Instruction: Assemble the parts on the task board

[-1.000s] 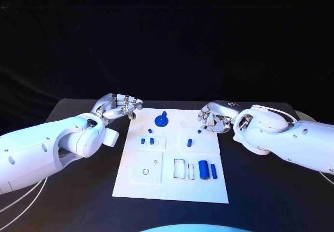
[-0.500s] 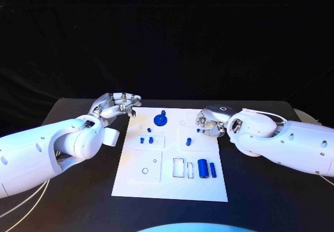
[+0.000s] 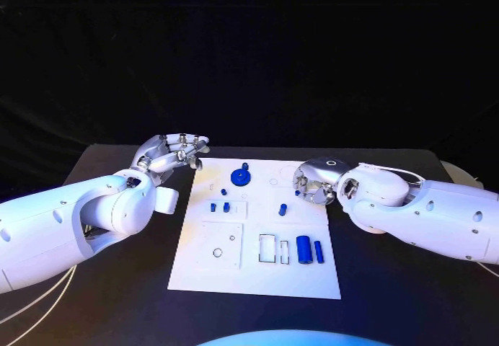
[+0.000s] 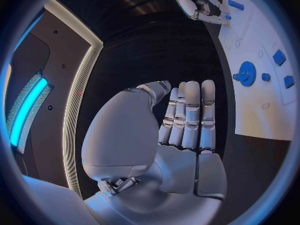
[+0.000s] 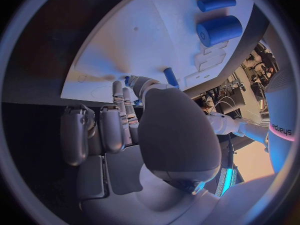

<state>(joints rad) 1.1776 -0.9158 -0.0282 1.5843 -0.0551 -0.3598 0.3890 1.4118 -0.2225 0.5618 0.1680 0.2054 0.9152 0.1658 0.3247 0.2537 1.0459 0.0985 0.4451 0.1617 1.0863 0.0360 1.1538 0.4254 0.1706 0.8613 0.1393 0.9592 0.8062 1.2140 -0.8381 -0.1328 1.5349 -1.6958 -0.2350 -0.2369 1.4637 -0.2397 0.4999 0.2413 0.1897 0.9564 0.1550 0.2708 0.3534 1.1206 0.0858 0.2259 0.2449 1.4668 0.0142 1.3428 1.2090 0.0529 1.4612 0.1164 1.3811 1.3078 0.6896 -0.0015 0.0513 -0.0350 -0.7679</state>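
Two hands at the white board

A small blue peg (image 3: 298, 193) is by the right hand's fingertips at the board's (image 3: 260, 277) right edge; the left hand (image 3: 171, 153) is clenched, holding nothing, upper left.

Right hand (image 3: 315, 182) fingertips over task board (image 3: 234, 268) far-right edge; own palm hides contact, small blue piece near them, held or not: cannot tell. Right wrist view: thumb covers spot. Small parts (image 3: 219, 207) by board's left slots too small to identify. Left wrist view: board cut by circle rim.

Black table (image 3: 115, 288) (matte), black backdrop (image 3: 249, 72) behind.
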